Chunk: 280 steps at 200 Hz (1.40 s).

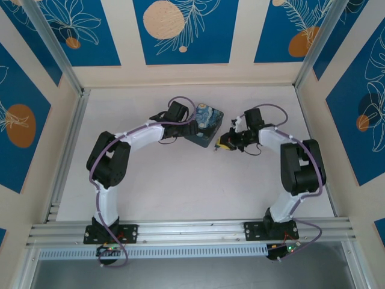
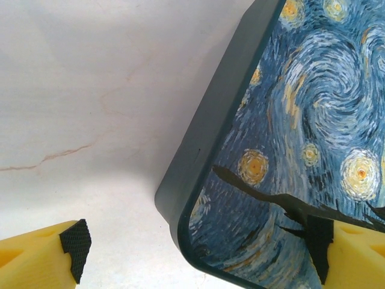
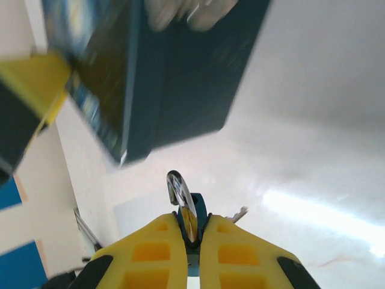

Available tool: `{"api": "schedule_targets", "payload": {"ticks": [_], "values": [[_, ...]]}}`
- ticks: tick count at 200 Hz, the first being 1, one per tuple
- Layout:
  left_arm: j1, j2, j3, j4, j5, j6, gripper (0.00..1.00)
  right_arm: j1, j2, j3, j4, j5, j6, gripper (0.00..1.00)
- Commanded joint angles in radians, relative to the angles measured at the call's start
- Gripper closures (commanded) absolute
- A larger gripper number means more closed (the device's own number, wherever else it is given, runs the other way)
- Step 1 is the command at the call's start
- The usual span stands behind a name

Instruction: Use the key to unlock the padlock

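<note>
White table (image 1: 180, 192); blue floral wall panels (image 1: 210, 36); right gripper (image 3: 191, 221) pinching padlock (image 3: 199, 209).

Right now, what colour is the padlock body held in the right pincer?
Teal-blue; the padlock shows best in the right wrist view.

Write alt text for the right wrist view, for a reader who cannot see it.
The right gripper, yellow-fingered, is shut on a tiny teal-blue padlock, whose thin silvery shackle sticks out past the fingertips. Beyond it, a blurred dark-blue painted box sits on a white table.
</note>
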<state>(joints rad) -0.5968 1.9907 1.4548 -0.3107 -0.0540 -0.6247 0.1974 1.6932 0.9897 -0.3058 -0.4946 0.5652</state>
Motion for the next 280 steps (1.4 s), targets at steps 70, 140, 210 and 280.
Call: {"api": "schedule_targets", "payload": {"ticks": [70, 140, 210, 280], "values": [[0.009, -0.148, 0.030, -0.179, 0.065, 0.027, 0.02, 0.454, 0.060, -0.117, 0.264, 0.090, 0.239, 1.00], [0.031, -0.264, -0.042, -0.185, 0.057, 0.032, 0.01, 0.412, 0.010, -0.192, 0.237, 0.136, 0.213, 0.53], [0.067, -0.431, -0.143, -0.193, -0.043, 0.058, 0.00, 0.255, -0.366, -0.216, -0.026, 0.253, 0.088, 0.10], [0.083, -0.705, -0.417, 0.005, -0.524, 0.269, 0.00, 0.035, -0.586, -0.104, -0.120, 0.559, -0.011, 0.00]]}}
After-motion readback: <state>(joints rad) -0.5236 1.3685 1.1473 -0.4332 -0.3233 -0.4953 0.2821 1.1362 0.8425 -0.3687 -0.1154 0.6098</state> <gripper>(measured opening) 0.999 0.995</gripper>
